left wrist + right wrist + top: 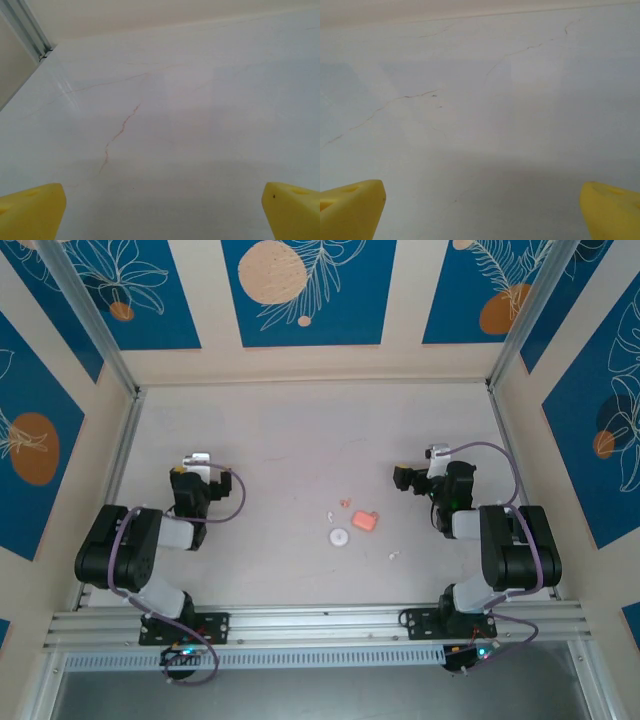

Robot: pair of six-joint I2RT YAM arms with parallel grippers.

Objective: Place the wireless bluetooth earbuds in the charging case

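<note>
Top external view.
- Tabletop (300, 430): pale, faintly cracked.
- Left arm (130, 550), right arm (515, 545): folded at either side, well apart from the items. Left jaws and right jaws are both spread wide and hold nothing. Yellow fingertips (30, 212) sit at the lower corners of each wrist view.
- Charging case (365, 521): salmon-pink, lying mid-tabletop between the arms.
- White round disc (339, 536): just beside the case, at its near left.
- Wireless bluetooth earbuds (345, 503): tiny loose pieces near the case, outside it; detail too small to tell.

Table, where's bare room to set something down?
Bare: the far half of the table, up to the back wall, and the stretch between left arm and disc. Crowded: mid-table around the case, disc and earbuds.
</note>
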